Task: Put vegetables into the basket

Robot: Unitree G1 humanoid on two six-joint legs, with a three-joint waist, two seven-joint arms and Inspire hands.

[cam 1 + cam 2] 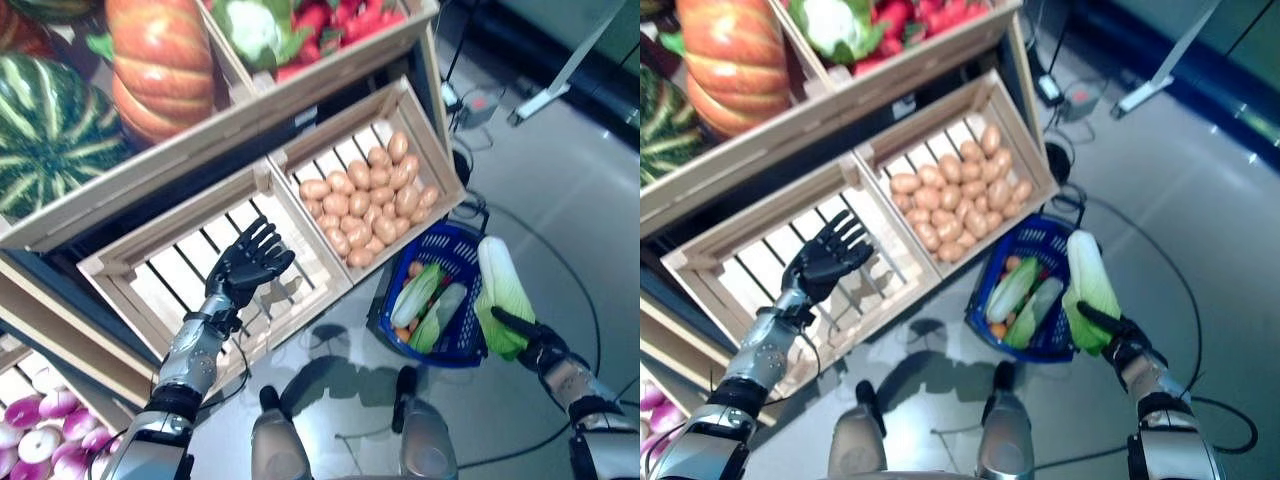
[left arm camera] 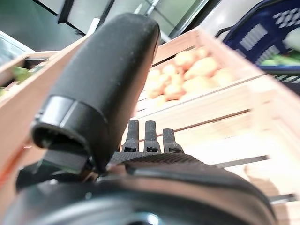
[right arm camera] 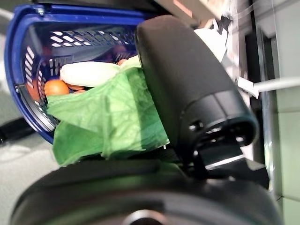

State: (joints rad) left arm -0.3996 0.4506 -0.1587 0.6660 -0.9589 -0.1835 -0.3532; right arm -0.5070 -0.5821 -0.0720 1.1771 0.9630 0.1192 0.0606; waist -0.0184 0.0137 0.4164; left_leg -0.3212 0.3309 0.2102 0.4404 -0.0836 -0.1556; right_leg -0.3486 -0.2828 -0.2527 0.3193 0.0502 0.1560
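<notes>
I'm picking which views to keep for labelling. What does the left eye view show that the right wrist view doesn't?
The left eye view, unlike the right wrist view, shows the open left hand over the empty slatted crate, the crate of potatoes, the pumpkin and the striped squash. Only the right wrist view shows the orange items deep in the basket from close up. Both show the blue basket and the right hand holding a cabbage.

a pale grey glossy floor (image 1: 560, 190) reflects the light. a tiered wooden produce stand (image 1: 150, 150) fills the upper left, its slatted crates (image 1: 180, 265) angled outward. at the top right a white metal leg (image 1: 570, 65) slants across a dark strip, with a small grey device (image 1: 478, 105) on the floor nearby.
</notes>
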